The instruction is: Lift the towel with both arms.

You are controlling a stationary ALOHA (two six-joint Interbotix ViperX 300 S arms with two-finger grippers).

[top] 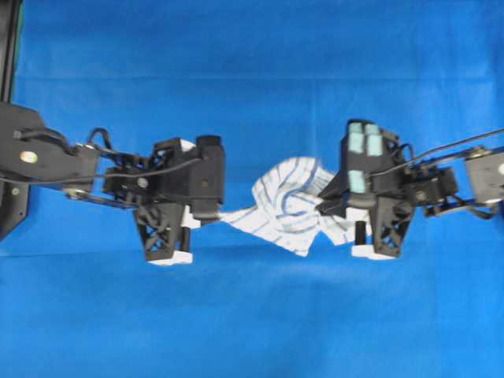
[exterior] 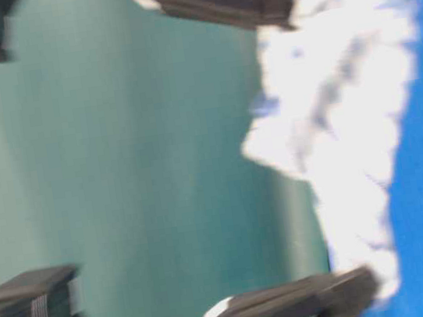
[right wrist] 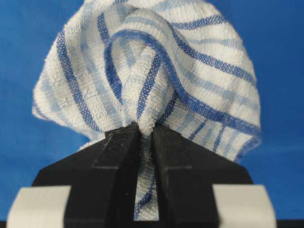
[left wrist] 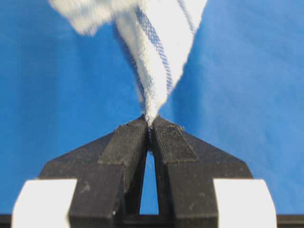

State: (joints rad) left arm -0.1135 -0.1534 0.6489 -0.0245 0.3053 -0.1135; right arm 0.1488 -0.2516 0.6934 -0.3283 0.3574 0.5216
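Above the blue table (top: 252, 63), the towel (top: 291, 205) hangs between two closed grippers: left gripper (left wrist: 150, 124) pinches only a thin corner, which could slip; right gripper (right wrist: 145, 129) clamps a thicker fold.

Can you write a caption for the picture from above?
Two grippers, left and right, pinch a striped towel between them.

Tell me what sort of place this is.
Probably a robot lab bench rather than a home: a plain blue table covering fills the work surface, two black arms meet over it, and the left claw and right claw each pinch a small striped towel.
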